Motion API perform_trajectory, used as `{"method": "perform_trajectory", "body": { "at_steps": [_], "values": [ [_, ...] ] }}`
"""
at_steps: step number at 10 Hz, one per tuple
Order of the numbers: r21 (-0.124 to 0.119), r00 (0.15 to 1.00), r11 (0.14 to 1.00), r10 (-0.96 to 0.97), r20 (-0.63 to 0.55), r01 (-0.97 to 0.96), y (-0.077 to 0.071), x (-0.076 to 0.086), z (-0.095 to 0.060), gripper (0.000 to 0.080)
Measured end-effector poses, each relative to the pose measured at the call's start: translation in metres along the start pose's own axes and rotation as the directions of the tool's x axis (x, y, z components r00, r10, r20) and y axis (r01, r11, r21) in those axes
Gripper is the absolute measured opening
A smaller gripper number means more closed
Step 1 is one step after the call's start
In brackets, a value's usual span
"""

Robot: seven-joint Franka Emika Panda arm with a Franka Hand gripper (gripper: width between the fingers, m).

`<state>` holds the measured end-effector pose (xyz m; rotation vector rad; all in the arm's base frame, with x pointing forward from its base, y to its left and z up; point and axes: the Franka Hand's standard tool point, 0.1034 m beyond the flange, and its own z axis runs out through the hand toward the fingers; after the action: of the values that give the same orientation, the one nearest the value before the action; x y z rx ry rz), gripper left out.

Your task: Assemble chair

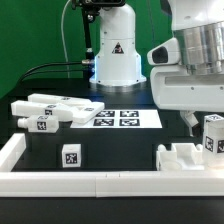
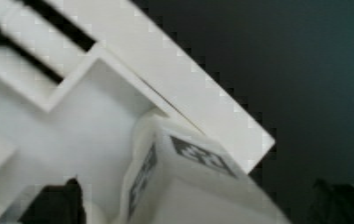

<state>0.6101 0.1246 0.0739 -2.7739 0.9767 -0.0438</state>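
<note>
My gripper (image 1: pixel 206 126) hangs at the exterior view's right, opening around an upright white chair part (image 1: pixel 214 136) that bears a tag. In the wrist view that part (image 2: pixel 192 160) fills the space between my dark fingers (image 2: pixel 58 203), its tag facing the camera. It stands at another blocky white chair part (image 1: pixel 184 158), which lies against the front rail; that one also shows in the wrist view (image 2: pixel 49 110). Several more chair parts (image 1: pixel 46 108) lie at the exterior view's left. A small tagged block (image 1: pixel 70 155) stands near the front.
The marker board (image 1: pixel 118 117) lies in the middle, in front of the arm's base (image 1: pixel 116 55). A long white border rail (image 1: pixel 90 183) runs along the front and up the left side. Black cables trail at the back left.
</note>
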Motion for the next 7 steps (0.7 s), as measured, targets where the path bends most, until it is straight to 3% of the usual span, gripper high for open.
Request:
{"method": "perform_trajectory", "body": {
  "at_steps": [3,4,5,6,7],
  "values": [
    [-0.002,0.984,0.984,-0.179,-0.002,0.179,0.0025,0.0028,-0.0004,0.0646],
    [-0.016,0.952,0.952,-0.305,-0.006,0.305,0.0026,0.0032,-0.0009,0.0649],
    [-0.063,0.856,0.854,-0.517,-0.009,0.516,0.0006,0.0024,-0.0023,0.0649],
    [-0.087,0.788,0.785,-0.616,-0.008,0.613,-0.0022,0.0002,-0.0016,0.0649],
    [-0.088,0.789,0.787,-0.614,-0.011,0.611,-0.0037,-0.0022,0.0001,0.0649]
  ]
}}
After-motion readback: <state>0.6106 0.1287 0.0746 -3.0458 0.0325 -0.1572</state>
